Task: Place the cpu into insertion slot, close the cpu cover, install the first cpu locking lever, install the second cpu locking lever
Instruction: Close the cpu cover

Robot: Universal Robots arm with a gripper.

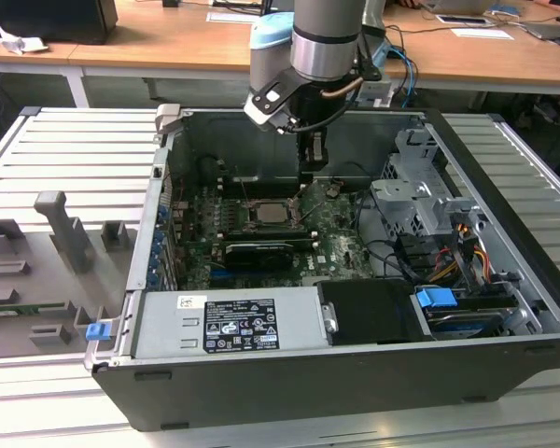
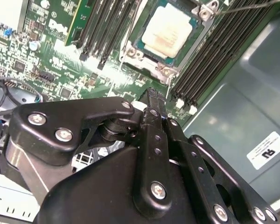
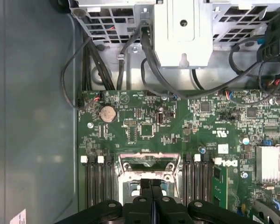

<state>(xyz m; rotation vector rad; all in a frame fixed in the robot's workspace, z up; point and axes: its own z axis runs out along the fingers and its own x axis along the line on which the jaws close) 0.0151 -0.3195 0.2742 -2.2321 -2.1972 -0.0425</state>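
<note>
Both fingers (image 3: 145,192) of the gripper (image 3: 151,183) are pressed together, with nothing held between them. In the second wrist view the closed tip hangs above the green motherboard (image 2: 60,60), near one corner of the insertion slot (image 2: 164,70). The cpu (image 2: 168,32) sits in that slot with its silvery-beige top facing up. The cpu cover (image 2: 134,53) appears to lie flat around it. Black memory slots (image 2: 219,51) run along both sides of the socket.

In the first wrist view a coin cell battery (image 3: 107,113) and a finned heatsink (image 3: 273,163) sit farther out on the board. Black cables (image 3: 149,70) lead toward a metal drive cage (image 3: 182,28).

In the exterior view the open black computer case (image 1: 355,383) rests on a ribbed grey metal table (image 1: 65,149). Grey fixture blocks (image 1: 61,224) stand at the exterior view's left. Wooden desks (image 1: 168,42) cross the room behind.
</note>
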